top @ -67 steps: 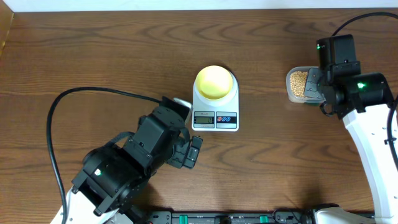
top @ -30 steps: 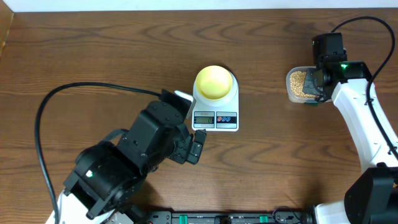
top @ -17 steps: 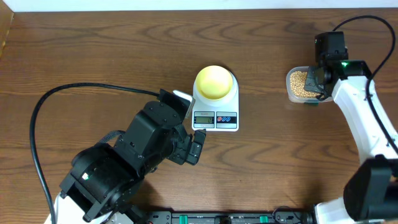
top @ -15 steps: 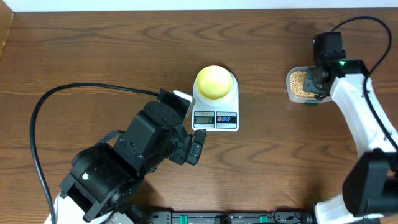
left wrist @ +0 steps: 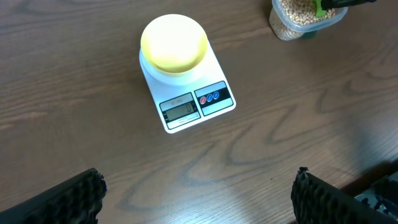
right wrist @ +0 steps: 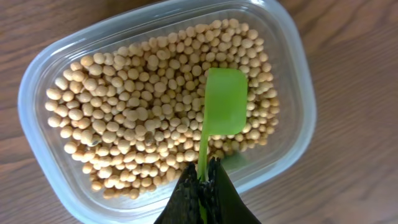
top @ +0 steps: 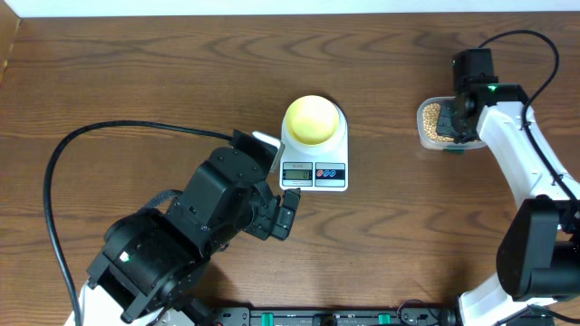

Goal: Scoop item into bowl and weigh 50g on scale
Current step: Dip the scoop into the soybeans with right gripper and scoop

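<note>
We log small round tan-yellow beans (right wrist: 143, 112) in the clear rounded plastic tub (right wrist: 295, 93): light, hard, roll-prone. Right gripper (right wrist: 202, 186) clenches the thin green plastic scoop (right wrist: 224, 109) by its handle; keep it level. Left gripper (left wrist: 199, 199) gapes, empty.

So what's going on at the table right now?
The right gripper is shut on the handle of a green scoop, whose blade is down at the beans in the clear tub. No beans show on the blade. The bowl sits on the scale and looks empty. The left gripper hangs open beside the scale, holding nothing.
</note>
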